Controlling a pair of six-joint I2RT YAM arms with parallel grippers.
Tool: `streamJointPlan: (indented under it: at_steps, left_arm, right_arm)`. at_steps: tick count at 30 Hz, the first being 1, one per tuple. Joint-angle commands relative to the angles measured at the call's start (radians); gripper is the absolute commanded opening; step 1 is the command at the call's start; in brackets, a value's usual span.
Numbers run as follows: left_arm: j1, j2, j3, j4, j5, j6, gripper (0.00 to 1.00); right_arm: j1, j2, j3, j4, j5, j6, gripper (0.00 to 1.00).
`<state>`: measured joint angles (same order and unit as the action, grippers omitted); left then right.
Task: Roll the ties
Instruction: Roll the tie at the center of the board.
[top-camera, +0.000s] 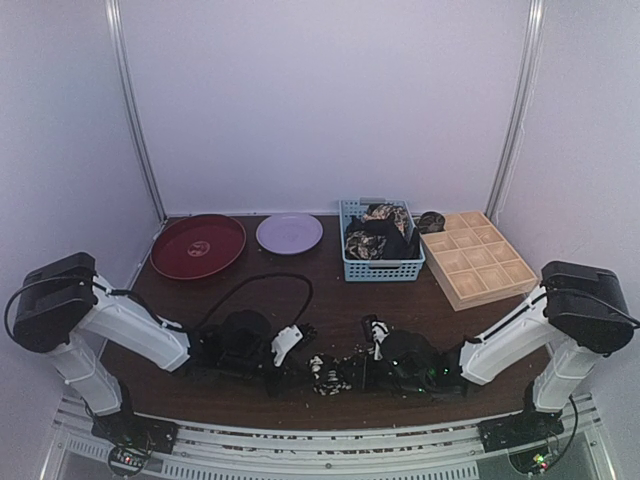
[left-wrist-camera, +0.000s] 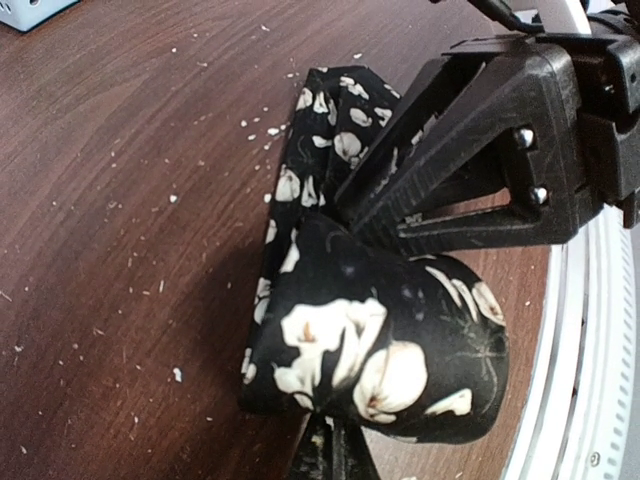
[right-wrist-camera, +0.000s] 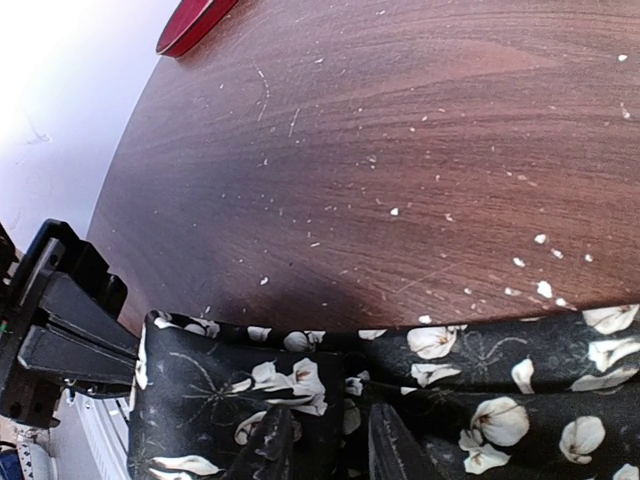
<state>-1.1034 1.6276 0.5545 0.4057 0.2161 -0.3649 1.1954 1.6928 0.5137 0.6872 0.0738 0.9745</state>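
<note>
On speck-dusted brown table (left-wrist-camera: 120, 200): black cream-flowered tie (left-wrist-camera: 380, 340) folded into loose loop, pinched tight by left gripper; right gripper part open over the tie, not clamping it.

Left hand (top-camera: 296, 345) and right hand (top-camera: 372, 334) flank a speckled tie (top-camera: 326, 374).

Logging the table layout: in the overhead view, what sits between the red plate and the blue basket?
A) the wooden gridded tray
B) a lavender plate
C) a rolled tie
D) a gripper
B: the lavender plate lies in the gap between the red plate and the blue basket.
</note>
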Motion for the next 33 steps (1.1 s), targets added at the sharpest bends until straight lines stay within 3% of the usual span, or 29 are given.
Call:
streamJointPlan:
  at_steps: [1, 22, 33]
  left_arm:
    - [-0.006, -0.027, 0.060, 0.012, -0.014, 0.015, 0.00]
    - [-0.006, 0.043, 0.150, -0.064, -0.027, 0.031, 0.06]
    - [-0.006, 0.046, 0.168, -0.073, -0.034, 0.032, 0.06]
  right_arm:
    - [0.012, -0.032, -0.006, -0.076, 0.027, -0.026, 0.28]
    - [0.010, -0.142, -0.078, -0.158, 0.192, -0.034, 0.26]
    - [0.011, -0.196, -0.087, -0.153, 0.168, -0.045, 0.26]
